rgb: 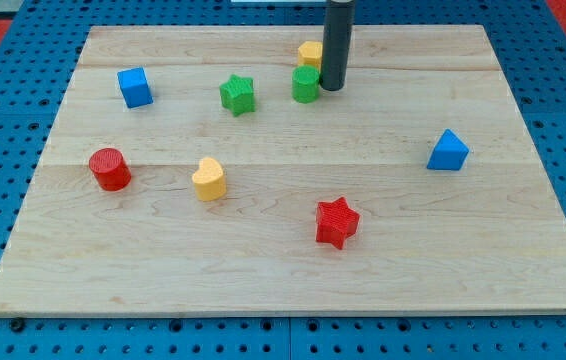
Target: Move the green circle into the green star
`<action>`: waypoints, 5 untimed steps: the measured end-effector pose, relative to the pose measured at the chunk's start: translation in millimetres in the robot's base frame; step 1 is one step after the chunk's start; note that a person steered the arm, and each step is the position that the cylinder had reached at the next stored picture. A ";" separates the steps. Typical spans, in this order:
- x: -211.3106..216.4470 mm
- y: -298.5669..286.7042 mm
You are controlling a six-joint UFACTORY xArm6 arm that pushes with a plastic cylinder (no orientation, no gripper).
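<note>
The green circle (305, 85) stands near the view's top middle, just below a yellow hexagon (309, 53). The green star (237, 94) lies a short way to its left, with a gap between them. My tip (332, 87) is at the green circle's right side, touching or nearly touching it. The rod rises straight up out of the view's top and covers the yellow hexagon's right edge.
A blue cube (135, 87) is at the upper left, a red cylinder (110, 168) at the left, a yellow heart (209, 179) left of centre, a red star (337, 221) below centre, a blue triangular block (448, 151) at the right. All lie on the wooden board (513, 250).
</note>
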State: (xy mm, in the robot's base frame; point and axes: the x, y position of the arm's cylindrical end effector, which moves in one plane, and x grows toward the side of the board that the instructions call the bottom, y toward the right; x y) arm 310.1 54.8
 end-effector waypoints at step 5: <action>11.9 -47.9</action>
